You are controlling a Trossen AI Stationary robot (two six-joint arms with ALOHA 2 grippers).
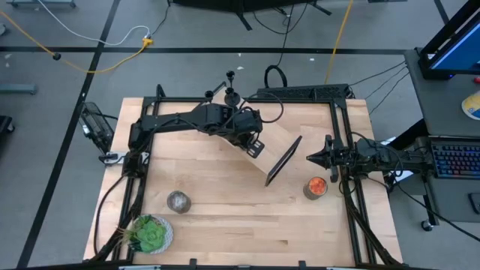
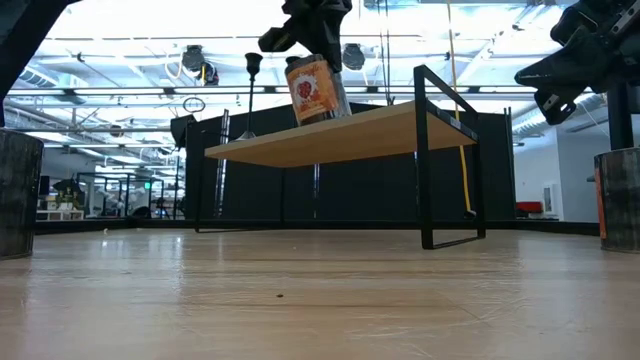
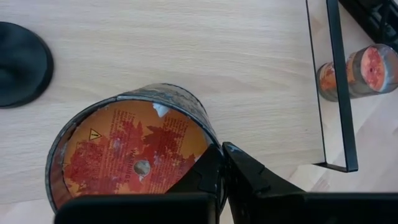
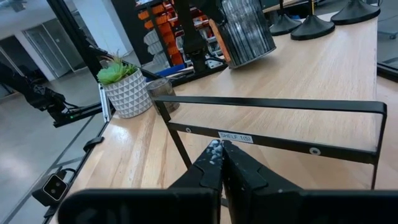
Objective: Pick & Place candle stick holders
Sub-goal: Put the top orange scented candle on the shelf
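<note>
A small wooden shelf (image 1: 279,137) on a black frame stands at the table's far middle. Black candle stick holders (image 1: 234,96) stand on round bases at its far end; one base (image 3: 18,62) shows in the left wrist view, and a stem (image 2: 252,70) rises in the low view. My left gripper (image 3: 222,155) is over the shelf, shut on a glass candle jar (image 3: 130,155) with a red-orange label. My right gripper (image 4: 219,149) waits shut at the table's right side, in front of the shelf's frame. My left gripper has the candle jar by its round rim (image 3: 210,142), at one side. One finger (image 3: 202,177) lies over the jar's round face and the other (image 3: 255,174) outside the wall. The fingers slant down from above. The jar (image 2: 318,90) is tilted, its lower edge at the shelf top.
On the table below stand an orange candle jar (image 1: 316,187) near the right arm, a grey jar (image 1: 178,201) at the near left, and a potted green plant (image 1: 150,234) at the near left corner. The shelf's black end frame (image 1: 283,159) stands beside my left gripper.
</note>
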